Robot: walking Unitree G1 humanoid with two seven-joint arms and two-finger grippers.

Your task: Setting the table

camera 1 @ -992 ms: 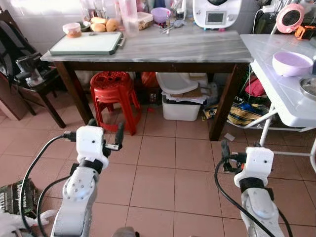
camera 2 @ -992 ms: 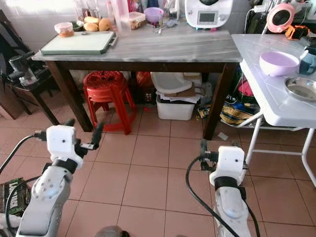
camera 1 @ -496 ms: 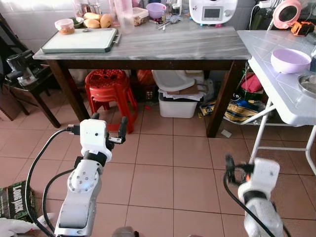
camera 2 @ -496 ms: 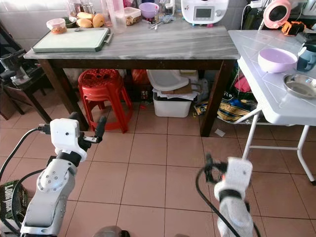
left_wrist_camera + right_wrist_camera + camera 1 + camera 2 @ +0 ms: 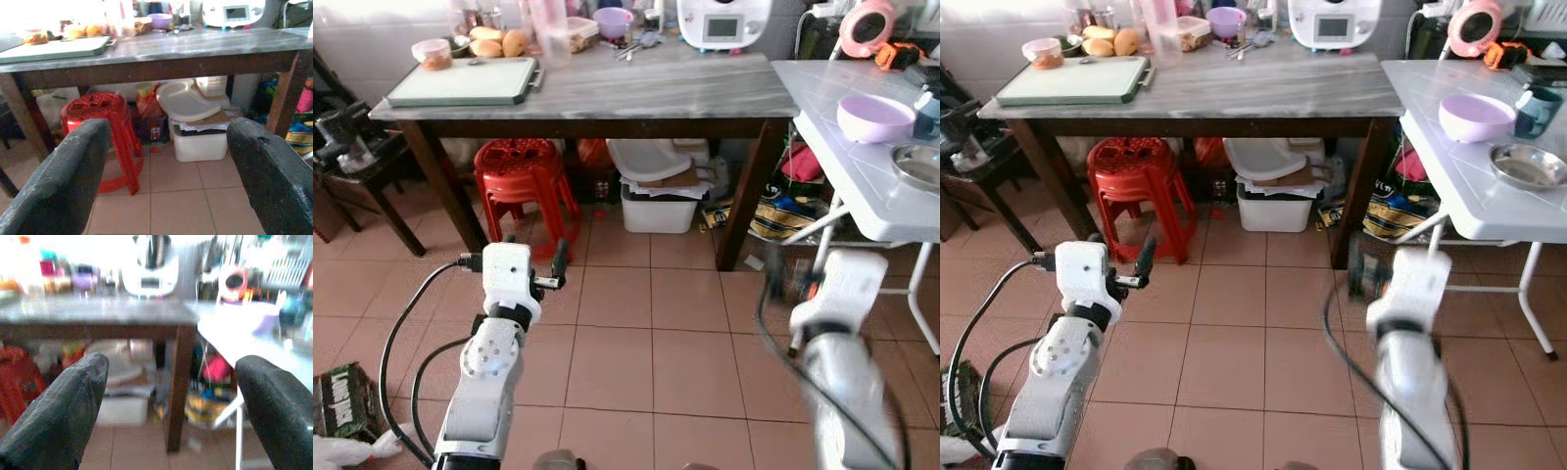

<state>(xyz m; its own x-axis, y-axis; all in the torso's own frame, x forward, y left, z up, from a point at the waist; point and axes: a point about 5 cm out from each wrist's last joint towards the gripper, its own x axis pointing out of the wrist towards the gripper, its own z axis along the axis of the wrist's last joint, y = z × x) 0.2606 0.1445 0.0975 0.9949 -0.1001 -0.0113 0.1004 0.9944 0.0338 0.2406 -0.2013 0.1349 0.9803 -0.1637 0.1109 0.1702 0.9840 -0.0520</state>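
Note:
A purple bowl (image 5: 1476,117), a teal mug (image 5: 1537,110) and a metal dish (image 5: 1528,164) stand on the white folding table (image 5: 1449,201) at the right. My left gripper (image 5: 533,253) is held up over the tiled floor, open and holding nothing; in the left wrist view its fingers (image 5: 54,181) frame the red stool (image 5: 102,110). My right gripper (image 5: 171,396) is raised near the white table's front leg, blurred by motion, open and holding nothing. Its wrist view looks towards the white table (image 5: 230,333).
A grey marble table (image 5: 636,93) stands ahead with a green cutting board (image 5: 460,82), a white kitchen machine (image 5: 722,22), fruit and jars. Under it are a red stool (image 5: 527,171) and a white bin (image 5: 664,206). A dark side table (image 5: 352,166) is at the left.
My right arm has swung upward and now shows blurred. The whole picture has shifted, so the camera moved. My left gripper stays open in much the same pose.

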